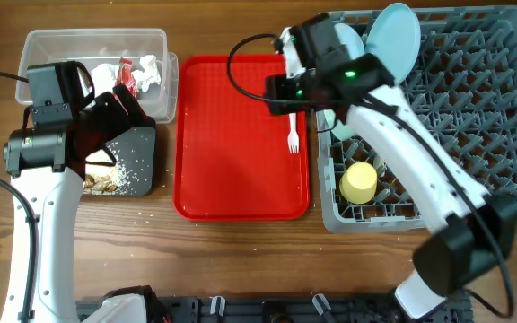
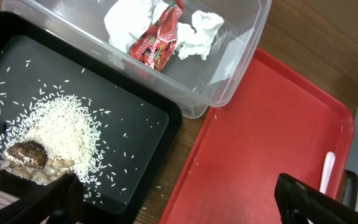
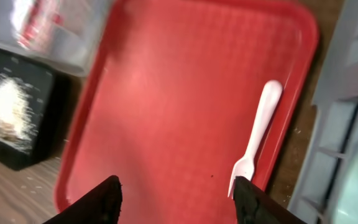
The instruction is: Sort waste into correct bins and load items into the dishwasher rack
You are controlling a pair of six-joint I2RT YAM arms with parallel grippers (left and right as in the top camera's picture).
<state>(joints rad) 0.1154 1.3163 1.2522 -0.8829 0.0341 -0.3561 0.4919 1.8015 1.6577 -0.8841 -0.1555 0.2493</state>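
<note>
A white plastic fork (image 1: 293, 135) lies at the right edge of the red tray (image 1: 240, 161); it also shows in the right wrist view (image 3: 258, 134). My right gripper (image 3: 176, 199) is open above the tray, its right finger next to the fork's tines. My left gripper (image 2: 179, 202) is open and empty over the black tray's (image 2: 148, 124) corner. The black tray holds rice and brown scraps (image 2: 39, 152). The clear tub (image 2: 235, 56) holds the red wrapper (image 2: 160, 40) and white tissue (image 2: 126, 22). The grey rack (image 1: 474, 108) holds the blue plate (image 1: 393, 40), a mint bowl (image 1: 348, 126) and the yellow cup (image 1: 360, 182).
The red tray lies between the bins on the left and the rack on the right. Loose rice grains lie on the wooden table beside the black tray (image 2: 188, 168). A black cable (image 1: 240, 54) arcs over the tray's far edge.
</note>
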